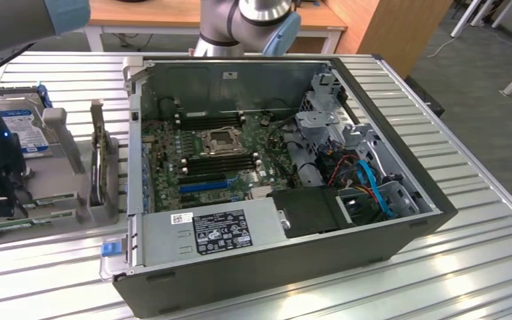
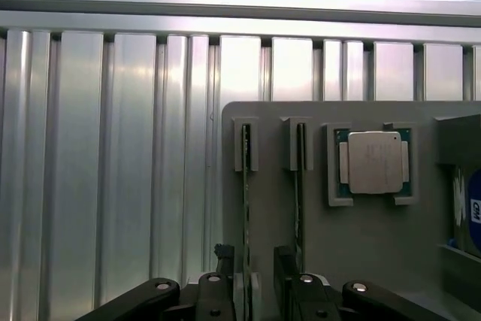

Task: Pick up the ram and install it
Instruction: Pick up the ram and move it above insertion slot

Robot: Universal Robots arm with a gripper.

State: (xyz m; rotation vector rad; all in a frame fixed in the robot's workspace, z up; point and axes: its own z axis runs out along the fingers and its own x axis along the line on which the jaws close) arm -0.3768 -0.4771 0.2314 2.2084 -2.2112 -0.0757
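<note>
1. Ribbed aluminium desk carries an open computer case and, toward the exterior view's left, a grey tray of parts.
2. The ram sits in that tray, standing on its thin edge in a narrow slot. A second stick stands in the neighbouring slot, with a processor chip beside it. A hard drive with a blue label lies further along the tray.
3. The tool hangs over the tray with its jaws spread wide, one finger on either side of the ram. They are not closed on it, and nothing is held.
4. Progress, as I judge it, is early. The approach looks done, but the ram is not yet gripped or lifted.
5. Inside the case the motherboard lies exposed, with long dark memory slots beside the socket. Carrying and seating the ram are not yet done.
6. The ram's long axis runs parallel to the desk's ribs. One end rests in the slot's grey end bracket and the other passes between the tool's fingers. Its narrow edge faces up toward the wrist, and its broad faces are upright, facing the fingers.
</note>
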